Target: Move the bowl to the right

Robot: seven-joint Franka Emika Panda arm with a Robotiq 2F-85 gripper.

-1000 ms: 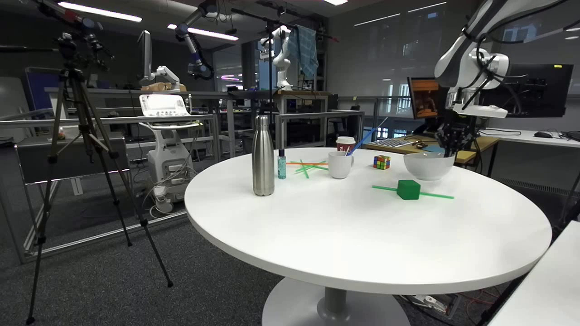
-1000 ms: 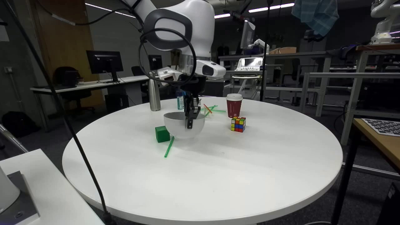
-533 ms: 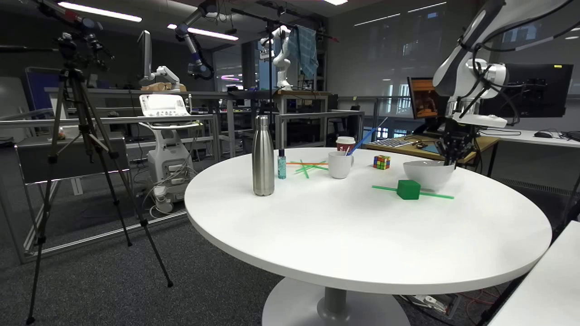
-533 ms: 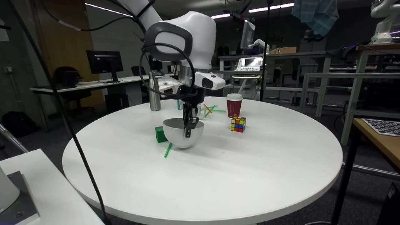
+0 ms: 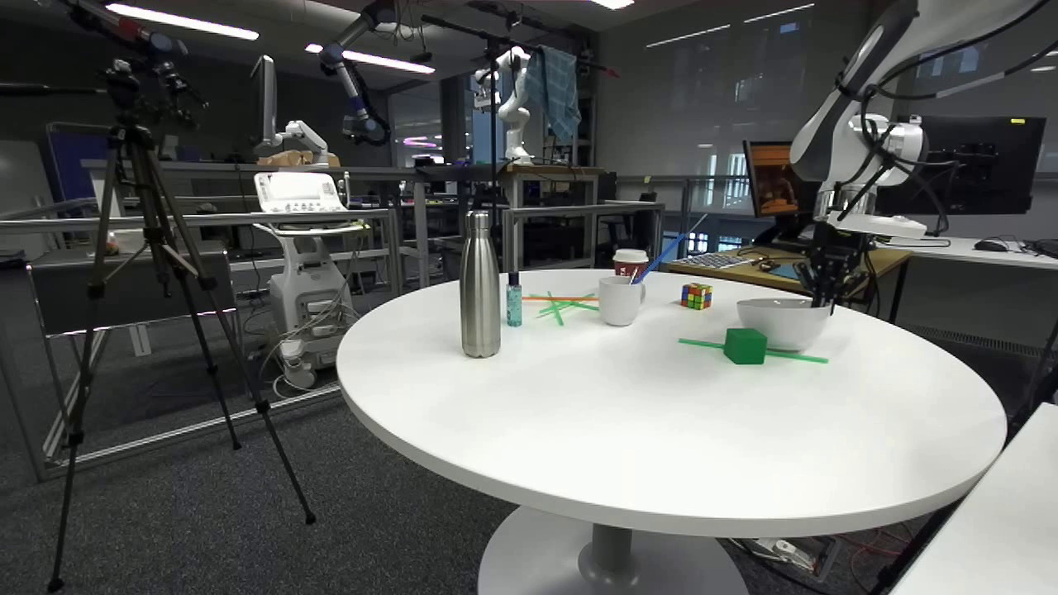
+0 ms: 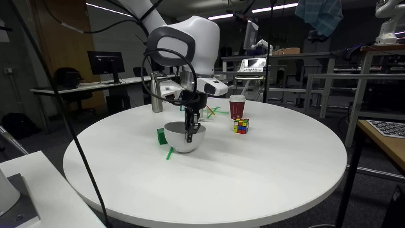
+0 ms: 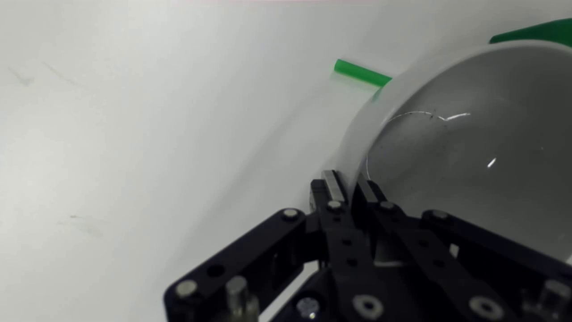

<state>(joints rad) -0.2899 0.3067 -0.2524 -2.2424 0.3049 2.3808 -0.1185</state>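
Now, bowl (image 6: 175, 141): white, round, wide-mouthed, mouth up and roughly level; a little left of the middle of the round white table (image 6: 253, 177) in an exterior view; base at the tabletop or close to it, cannot tell which.
Gripper (image 7: 351, 183): black, pointing down, pinching the bowl's rim, one finger inside the wall and one outside.
Robot arm (image 6: 204, 44): white and grey, above the bowl in both exterior views.
Green block (image 6: 161, 136): just beside the bowl, partly hidden behind it in an exterior view; touching or apart, cannot tell.
Single green straw (image 7: 362, 74): flat on the table, one end showing past the bowl's edge in the wrist view.
Puzzle cube (image 6: 241, 126): multicoloured, right of the bowl in an exterior view, near a red lidded cup (image 6: 237, 107).
White mug (image 5: 617, 304): upright, a blue stick (image 5: 661, 259) leaning out of the top.
Steel bottle (image 5: 480, 289): tall, upright, near a small turquoise bottle (image 5: 514, 306).
Crossed straws (image 5: 555, 309): green and orange, lying between the turquoise bottle and the mug in an exterior view.
Tripod (image 5: 154, 216): dark, standing on grey carpet (image 5: 372, 512), well apart from the table.
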